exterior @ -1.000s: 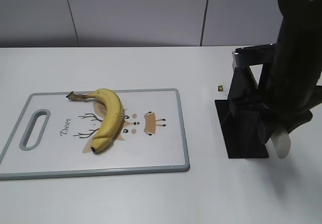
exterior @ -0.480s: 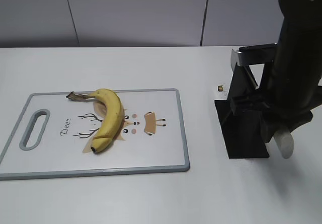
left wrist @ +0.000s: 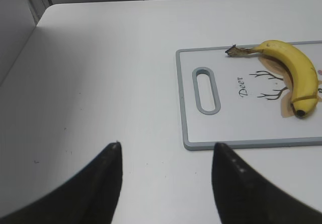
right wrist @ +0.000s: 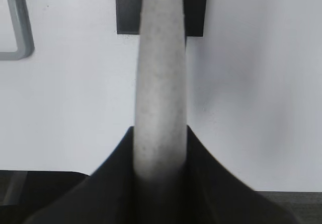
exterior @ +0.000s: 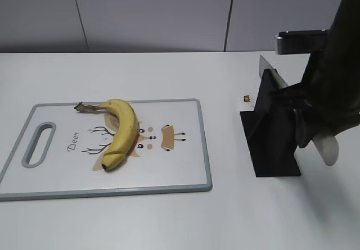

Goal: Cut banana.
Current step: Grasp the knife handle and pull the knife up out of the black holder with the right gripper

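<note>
The yellow banana [exterior: 121, 129] lies on a white cutting board with a grey rim [exterior: 180, 189], stem to the far left; it also shows in the left wrist view [left wrist: 294, 70]. My right gripper [right wrist: 161, 148] is shut on a pale speckled knife handle [right wrist: 161, 73]. In the exterior view this handle [exterior: 327, 149] sticks out below the arm, and a strip of blade [exterior: 269, 70] shows above the black knife stand [exterior: 273, 143]. My left gripper [left wrist: 166, 151] is open and empty above bare table, left of the board [left wrist: 226, 144].
A small brass-coloured object [exterior: 246, 98] lies on the white table beside the stand. The board has a grey handle slot [exterior: 38, 144] at its left end and a deer print under the banana. A grey wall runs behind the table.
My right arm has risen with the knife handle, and more of the blade shows above the stand. The banana and board have not moved.
</note>
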Robot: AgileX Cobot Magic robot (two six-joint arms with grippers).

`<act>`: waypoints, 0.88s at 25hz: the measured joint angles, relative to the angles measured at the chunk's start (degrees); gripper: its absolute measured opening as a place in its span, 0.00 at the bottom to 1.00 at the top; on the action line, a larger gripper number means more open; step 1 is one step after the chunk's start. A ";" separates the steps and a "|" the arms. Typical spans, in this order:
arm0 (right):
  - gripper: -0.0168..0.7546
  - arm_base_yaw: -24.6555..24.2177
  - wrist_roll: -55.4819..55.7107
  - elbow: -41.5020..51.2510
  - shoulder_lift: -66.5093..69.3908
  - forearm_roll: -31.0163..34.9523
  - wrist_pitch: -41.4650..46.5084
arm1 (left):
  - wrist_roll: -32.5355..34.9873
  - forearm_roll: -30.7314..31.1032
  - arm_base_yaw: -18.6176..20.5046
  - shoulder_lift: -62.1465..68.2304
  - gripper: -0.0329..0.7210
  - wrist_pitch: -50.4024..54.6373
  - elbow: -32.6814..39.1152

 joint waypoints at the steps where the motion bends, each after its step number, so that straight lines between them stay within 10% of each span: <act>1: 0.23 0.00 0.23 -0.02 -0.55 -0.15 0.06 | 0.00 0.00 0.00 0.00 0.77 0.00 0.00; 22: 0.23 0.00 0.45 -8.40 -5.15 -4.75 4.91 | 0.00 0.00 0.00 0.00 0.77 0.00 -0.07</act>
